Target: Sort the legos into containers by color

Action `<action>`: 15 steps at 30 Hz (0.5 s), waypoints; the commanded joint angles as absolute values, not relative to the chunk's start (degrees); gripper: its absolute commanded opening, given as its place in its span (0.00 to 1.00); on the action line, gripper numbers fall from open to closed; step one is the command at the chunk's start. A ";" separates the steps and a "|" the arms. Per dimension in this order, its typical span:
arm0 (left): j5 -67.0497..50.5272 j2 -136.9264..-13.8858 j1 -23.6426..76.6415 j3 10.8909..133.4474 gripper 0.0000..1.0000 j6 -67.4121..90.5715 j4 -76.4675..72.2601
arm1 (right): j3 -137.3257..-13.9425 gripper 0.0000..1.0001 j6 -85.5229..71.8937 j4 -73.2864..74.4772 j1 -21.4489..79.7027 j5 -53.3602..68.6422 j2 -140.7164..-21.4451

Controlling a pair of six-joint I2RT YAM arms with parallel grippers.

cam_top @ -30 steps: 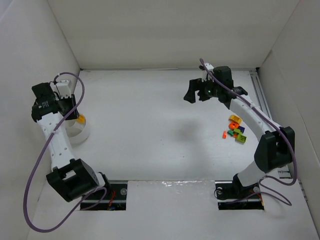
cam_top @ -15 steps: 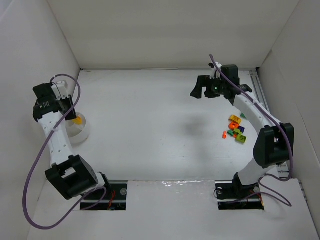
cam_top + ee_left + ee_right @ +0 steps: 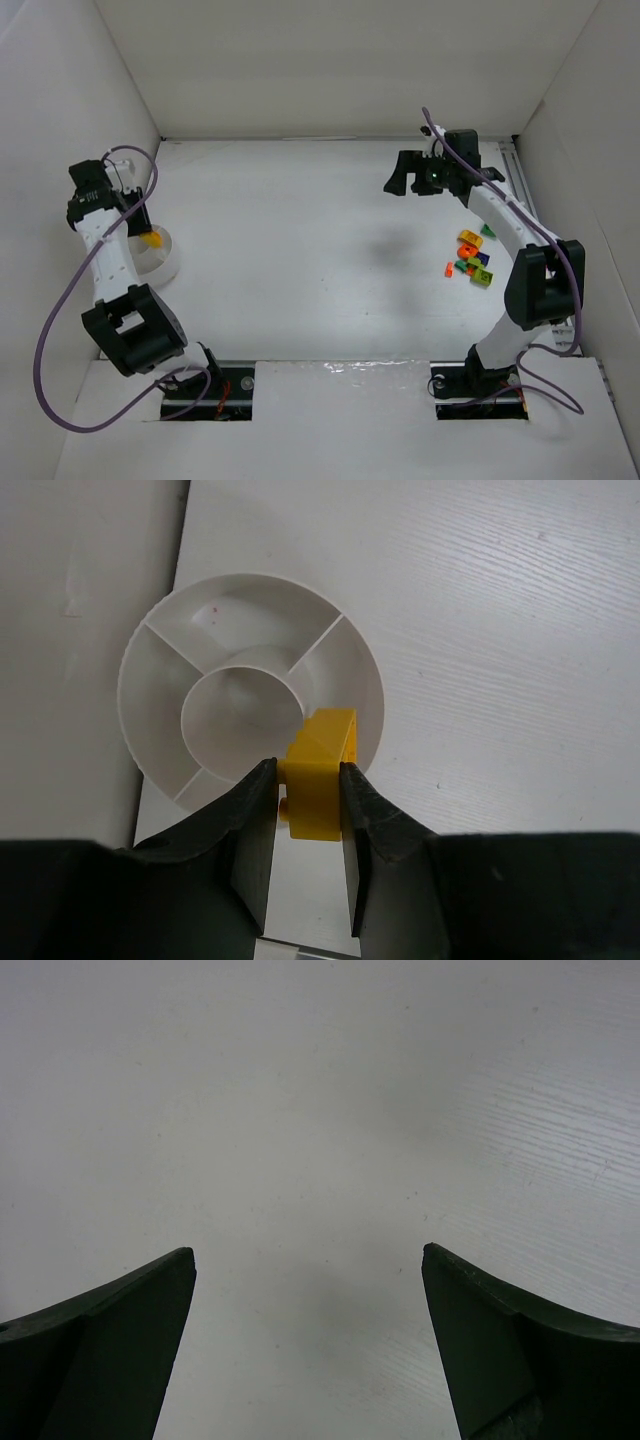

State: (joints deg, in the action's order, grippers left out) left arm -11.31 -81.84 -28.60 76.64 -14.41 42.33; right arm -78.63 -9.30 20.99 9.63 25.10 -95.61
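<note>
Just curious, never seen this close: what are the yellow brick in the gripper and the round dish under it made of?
The yellow brick: likely hard plastic, smooth, evenly coloured, with crisp moulded edges. The round dish: probably thin whitish plastic, faintly glossy, with moulded dividers.

A yellow brick (image 3: 318,785) shows between black fingers (image 3: 255,840) above a whitish container (image 3: 150,680); at right, orange, yellow, green and red legos (image 3: 472,258) speckle the white floor (image 3: 300,230).
</note>
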 commanded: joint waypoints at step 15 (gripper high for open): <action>-6.77 -85.78 -25.31 80.51 0.05 -13.72 40.43 | -81.91 0.99 -8.70 19.95 7.73 25.40 -96.15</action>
